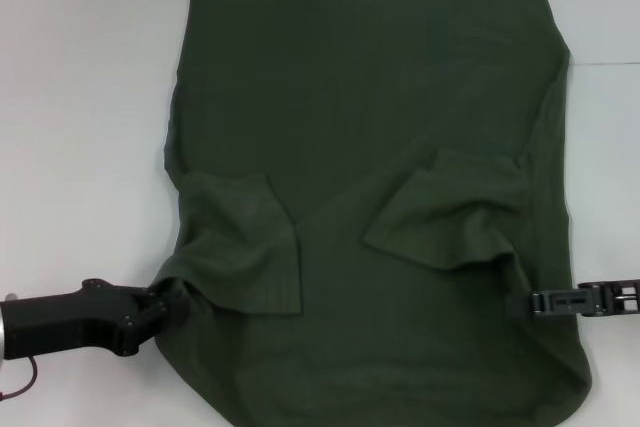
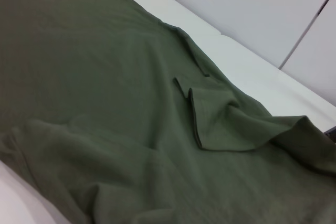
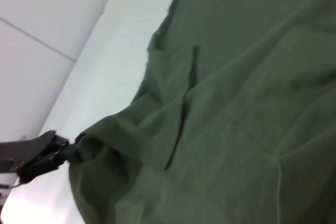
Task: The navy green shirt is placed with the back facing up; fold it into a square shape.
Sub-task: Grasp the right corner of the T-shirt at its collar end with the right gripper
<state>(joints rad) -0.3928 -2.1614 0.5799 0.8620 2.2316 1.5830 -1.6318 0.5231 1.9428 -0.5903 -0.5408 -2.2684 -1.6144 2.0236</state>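
Mid sleeve-fold: large dark olive-green cotton shirt (image 1: 370, 97) spread across white bench (image 1: 80, 67), left fingers pinching near left edge, right (image 1: 535, 303) fingers open at right edge; next, probably folding sides inward.

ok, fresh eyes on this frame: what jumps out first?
The shirt, dark olive, plain side up, covers most of the white table, with both sleeves folded inward onto the body. The left gripper meets its near left edge, where the cloth bunches. The right gripper meets the near right edge.
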